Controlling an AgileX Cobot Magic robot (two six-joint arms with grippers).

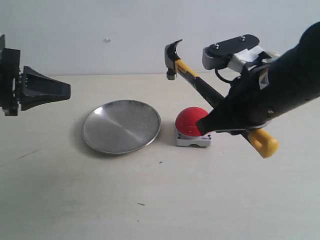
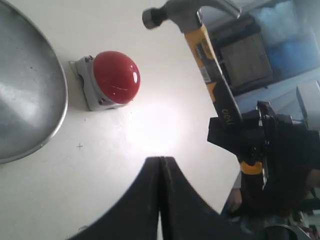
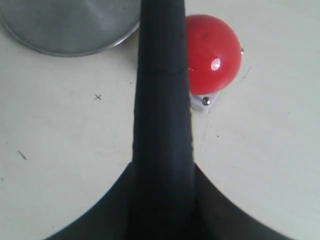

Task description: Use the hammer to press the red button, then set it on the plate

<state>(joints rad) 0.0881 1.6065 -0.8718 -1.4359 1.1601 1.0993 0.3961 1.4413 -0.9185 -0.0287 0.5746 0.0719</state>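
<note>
Our right gripper point(image 1: 217, 115) pinches the hammer point(image 1: 200, 86) around the black part of its handle. The yellow end sticks out low on the near right, and the dark head is raised high, up and to the left of the red button point(image 1: 192, 121). The button sits on its grey base on the worktop point(image 1: 160, 200), untouched, and the plate point(image 1: 121, 126) lies just beside it on the left. Our left gripper point(image 1: 65, 90) hangs at the far left with its fingers pressed together on nothing, well apart from everything.

We judge the step in hand to be bringing the head down onto the button. To do it well, we should line the striking face up over the crown of the dome before lowering, because the glossy curve could let the head slide off to one side. We should press straight down and slowly rather than swing. We should also hold the handle firmly, since the long hammer may twist in our grip, and avoid shoving the base toward the plate.
</note>
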